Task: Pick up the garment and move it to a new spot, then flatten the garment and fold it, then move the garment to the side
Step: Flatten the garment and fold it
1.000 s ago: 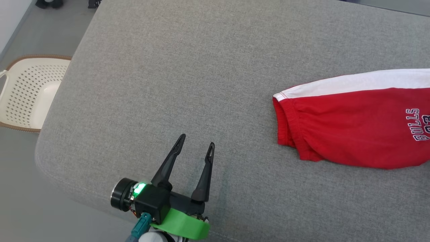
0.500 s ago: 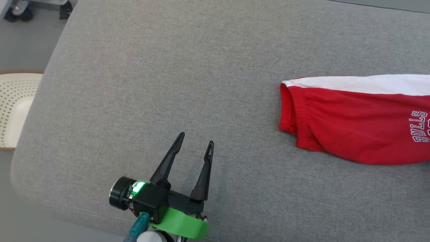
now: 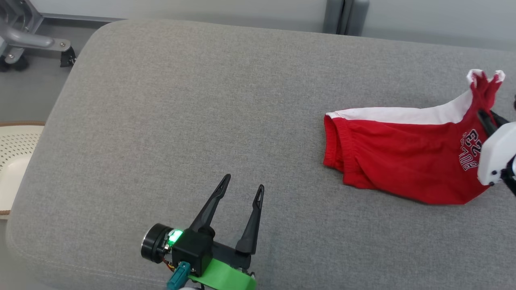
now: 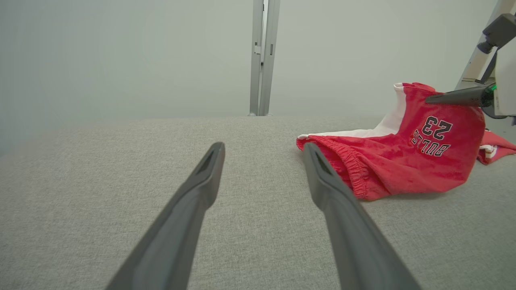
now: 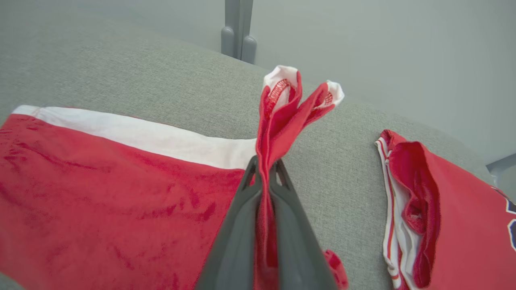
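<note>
Right fingers [image 5: 249, 183] clenched on a bunched hem of the red shorts [image 5: 100, 181]: fabric is pinched btwn them, w/ two white-edged flaps sticking up past the tips. Left fingers [image 3: 254, 211] are spread wide w/ nothing btwn them, low over the grey cushion [image 3: 201, 100] and well apart from the shorts.

Shorts sit on the cushion's right half in head view. Gathered elastic end points toward the left fingers, white stripe runs along the far edge. Grabbed end is lifted, the rest lies on the cushion.

Views differ. Right wrist view shows the pinch up close, plus a 2nd red garment [image 5: 443, 209] w/ white trim near the shorts, grey cushion showing btwn them. Left wrist view shows the shorts side-on, "BULLS 23" print upside down, lifted end peaking where a right finger comes in level from the right. Head view gives the layout: a white perforated basket [image 3: 14, 161] on the floor off the cushion's left edge, and a wheeled metal frame [image 3: 24, 40] at top left. Grey post [image 4: 262, 56] stands behind the cushion.
</note>
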You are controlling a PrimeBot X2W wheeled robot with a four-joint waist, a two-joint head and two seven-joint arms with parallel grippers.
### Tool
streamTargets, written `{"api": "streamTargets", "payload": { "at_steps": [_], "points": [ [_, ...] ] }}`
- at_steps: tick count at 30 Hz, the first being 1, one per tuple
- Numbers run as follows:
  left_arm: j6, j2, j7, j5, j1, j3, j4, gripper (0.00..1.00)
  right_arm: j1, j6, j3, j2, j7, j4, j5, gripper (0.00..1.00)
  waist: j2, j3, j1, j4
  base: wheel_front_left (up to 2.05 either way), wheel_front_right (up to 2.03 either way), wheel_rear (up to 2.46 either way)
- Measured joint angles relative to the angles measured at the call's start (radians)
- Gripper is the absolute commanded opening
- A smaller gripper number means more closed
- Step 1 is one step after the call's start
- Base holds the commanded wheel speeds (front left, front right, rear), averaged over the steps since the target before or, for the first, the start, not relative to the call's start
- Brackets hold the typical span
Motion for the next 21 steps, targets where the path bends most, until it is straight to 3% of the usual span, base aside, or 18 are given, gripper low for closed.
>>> {"api": "streamTargets", "payload": {
  "at_steps": [9, 19, 20, 21],
  "points": [
    [0.000, 0.000, 0.000, -0.001, 0.016, -0.017, 0.018, 1.00, 0.007, 0.000, 0.095, 0.124, 0.040, -0.101, -0.026, 0.00, 0.0000, -0.051, 0.0000, 0.059, 0.00, 0.00, 0.00],
    [0.000, 0.000, 0.000, -0.012, 0.014, -0.040, 0.022, 1.00, -0.021, 0.000, 0.212, 0.243, 0.035, -0.040, -0.053, 0.00, 0.0000, -0.059, 0.0000, 0.125, 0.00, 0.00, 0.00],
    [0.002, 0.000, 0.000, -0.016, 0.014, -0.041, 0.021, 1.00, -0.023, 0.000, 0.226, 0.258, 0.028, -0.031, -0.051, 0.23, 0.0000, -0.055, 0.0000, 0.128, 0.00, 0.00, 0.00],
    [0.004, 0.000, 0.000, -0.018, 0.013, -0.041, 0.021, 1.00, -0.025, 0.000, 0.236, 0.271, 0.020, -0.027, -0.042, 1.00, 0.0000, -0.053, 0.0000, 0.130, 0.00, 0.00, 0.00]
  ]
}}
